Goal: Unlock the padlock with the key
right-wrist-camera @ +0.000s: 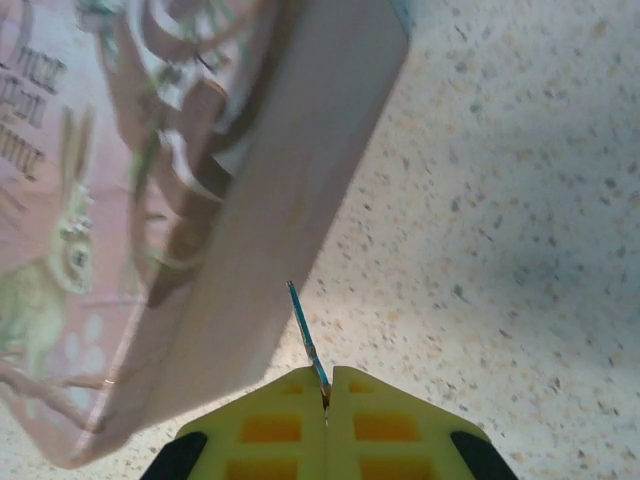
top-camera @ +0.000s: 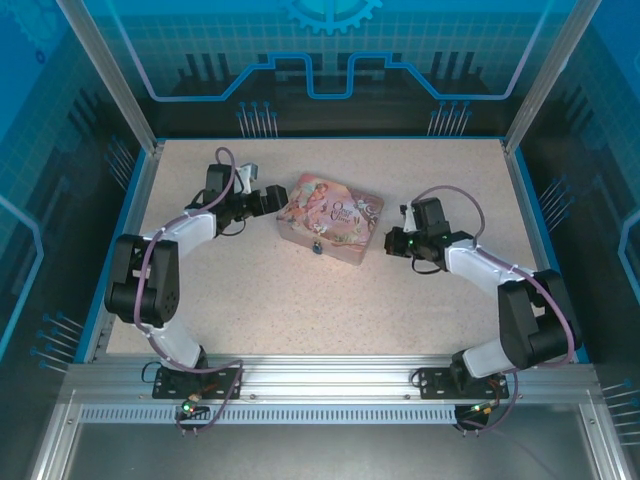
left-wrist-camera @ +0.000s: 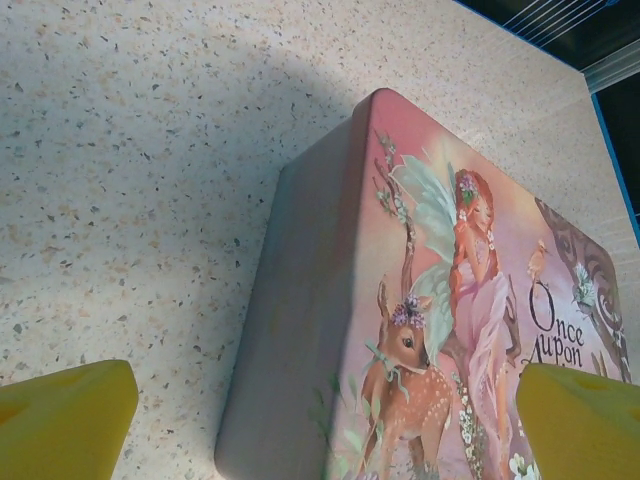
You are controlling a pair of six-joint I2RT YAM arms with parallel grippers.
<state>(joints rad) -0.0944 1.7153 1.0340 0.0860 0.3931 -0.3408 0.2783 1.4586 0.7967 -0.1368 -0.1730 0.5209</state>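
One key (right-wrist-camera: pixel 305 340) held, padlock (top-camera: pixel 318 245) not yet reached.
Right end effector (right-wrist-camera: pixel 325 385) pinches it; left end effector (left-wrist-camera: pixel 325 425) gapes empty; next likely needs fine keyhole aim.

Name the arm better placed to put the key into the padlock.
Right: the right pincer is shut on the key beside the pink tin; the left pincer is open and empty.

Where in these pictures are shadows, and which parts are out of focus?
Left wrist: a soft shadow lies on the table beside the pink tin; the yellow fingertips are blurred. Right wrist: the tin's printed lid is smeared, the key in the shut right gripper looks sharper. Top external: even light.
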